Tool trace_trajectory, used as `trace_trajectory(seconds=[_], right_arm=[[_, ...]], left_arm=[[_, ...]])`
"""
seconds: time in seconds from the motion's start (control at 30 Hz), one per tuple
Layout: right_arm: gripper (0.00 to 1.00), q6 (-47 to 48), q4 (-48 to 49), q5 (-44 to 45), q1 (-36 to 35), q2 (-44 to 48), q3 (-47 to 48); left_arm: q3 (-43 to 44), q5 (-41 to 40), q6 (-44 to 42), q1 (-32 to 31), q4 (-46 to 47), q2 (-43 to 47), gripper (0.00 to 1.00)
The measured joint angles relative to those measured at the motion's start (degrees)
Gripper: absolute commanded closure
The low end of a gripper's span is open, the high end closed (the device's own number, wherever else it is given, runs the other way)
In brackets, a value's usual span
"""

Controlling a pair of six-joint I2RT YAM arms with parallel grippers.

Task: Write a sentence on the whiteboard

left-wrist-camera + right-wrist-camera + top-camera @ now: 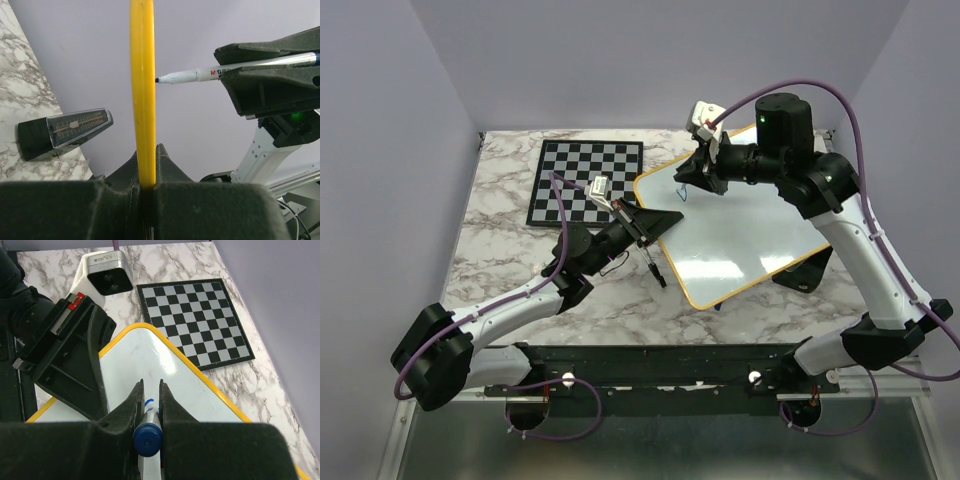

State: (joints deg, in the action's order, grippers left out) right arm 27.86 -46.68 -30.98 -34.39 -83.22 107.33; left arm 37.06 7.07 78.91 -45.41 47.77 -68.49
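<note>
Yellow-framed whiteboard [740, 240] edge sits pinched in my left gripper [146, 167], nearly closed; my right gripper [150, 392] is clamped tight on a marker [147, 438], tip at a blue stroke [148, 401].

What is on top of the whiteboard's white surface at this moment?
Only a small blue stroke shows on the whiteboard, beside the marker clamped in the right gripper. Any writing beneath the marker and the gripper is hidden.
</note>
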Motion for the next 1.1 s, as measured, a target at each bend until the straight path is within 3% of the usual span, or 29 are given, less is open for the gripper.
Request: trace_trajectory(seconds=[1.1], right_arm=[[0.99,-0.37,-1.51,-3.17,0.0,4.87,-7.37]], left_arm=[[0.0,-0.42,0.02,1.38,-0.59,0.0,1.0]])
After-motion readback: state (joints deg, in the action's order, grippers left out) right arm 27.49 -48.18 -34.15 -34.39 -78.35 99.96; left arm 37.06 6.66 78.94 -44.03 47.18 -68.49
